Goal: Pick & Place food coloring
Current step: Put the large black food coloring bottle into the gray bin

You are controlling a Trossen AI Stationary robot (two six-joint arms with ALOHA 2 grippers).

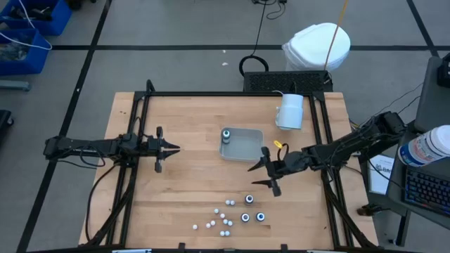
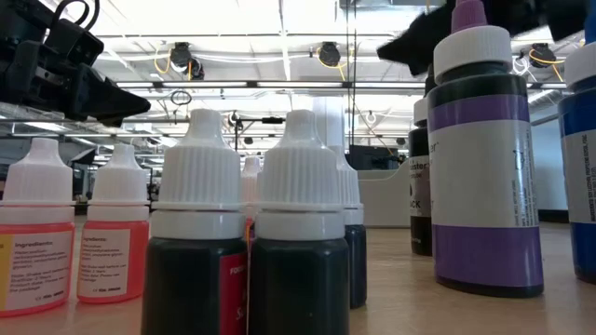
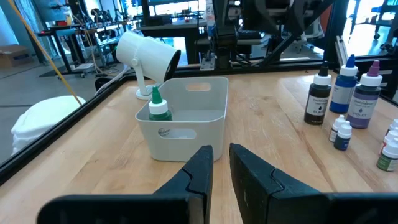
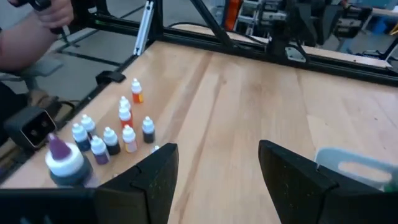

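Three dark food coloring bottles (image 1: 251, 211) with white-ringed tops stand near the table's near edge, with several small whitish ones (image 1: 219, 218) to their left. Close up in the low view they show as white-capped bottles (image 2: 242, 233) and a purple one (image 2: 484, 158). A green-topped bottle (image 1: 226, 135) (image 3: 158, 106) stands in the grey tray (image 1: 246, 146) (image 3: 186, 121). My right gripper (image 1: 261, 177) (image 4: 217, 155) is open and empty, hovering between the tray and the bottles. My left gripper (image 1: 176, 148) (image 3: 221, 155) is slightly open and waits left of the tray.
A white cylinder (image 1: 290, 111) (image 3: 149, 55) stands just beyond the tray's far right corner. Black frame rails (image 1: 140, 169) run along both sides of the table. A person's arm (image 4: 25, 37) shows past the near edge in the right wrist view. Bare wood lies between my left gripper and the bottles.
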